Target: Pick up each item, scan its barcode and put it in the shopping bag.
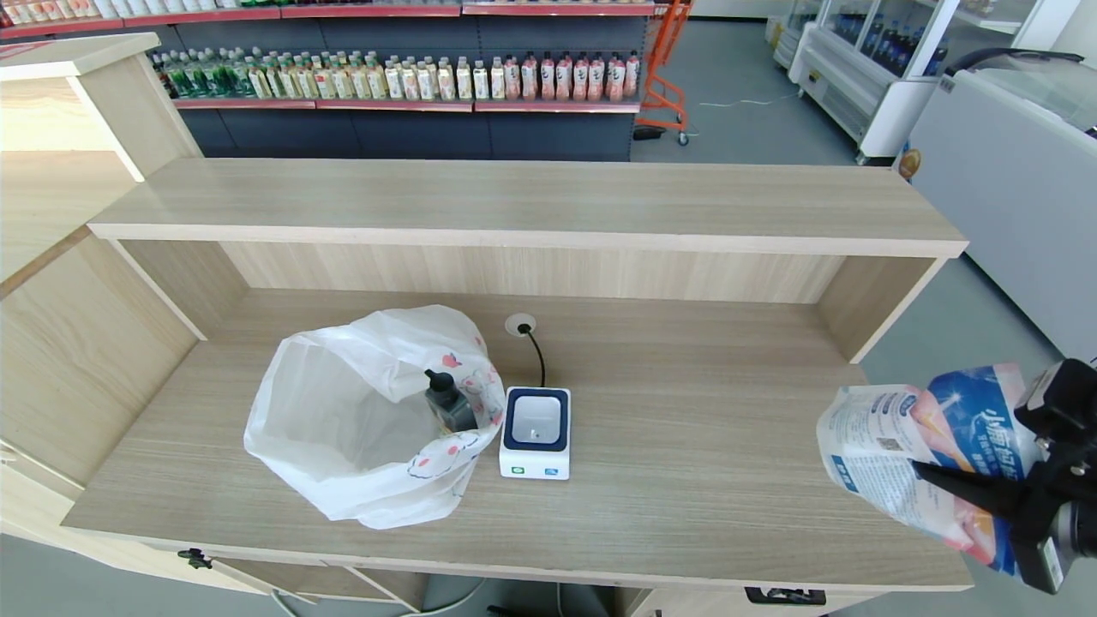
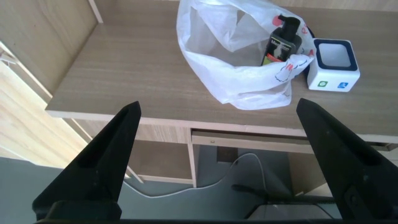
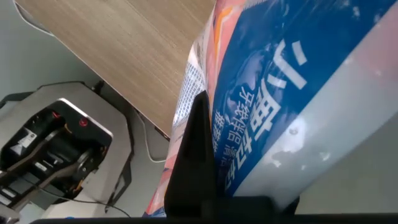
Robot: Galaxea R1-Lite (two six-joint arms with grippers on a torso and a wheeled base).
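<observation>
A blue, white and pink snack pouch (image 1: 917, 450) hangs over the counter's front right corner, with my right gripper (image 1: 986, 497) shut on it; the pouch (image 3: 292, 106) sits close against one dark finger (image 3: 196, 155). The white shopping bag (image 1: 360, 411) stands open at the counter's left middle with a dark pump bottle (image 1: 447, 401) inside. A white and navy barcode scanner (image 1: 536, 431) sits just right of the bag. My left gripper (image 2: 217, 162) is open, held off the counter's front edge, facing the shopping bag (image 2: 239, 56), bottle (image 2: 281, 40) and scanner (image 2: 334, 64).
The wooden counter (image 1: 686, 428) has a raised back shelf (image 1: 514, 201) and side walls. The scanner's black cable (image 1: 538, 351) runs to a grommet hole behind it. Shelves of bottled drinks (image 1: 394, 77) and freezers (image 1: 1003, 128) stand beyond.
</observation>
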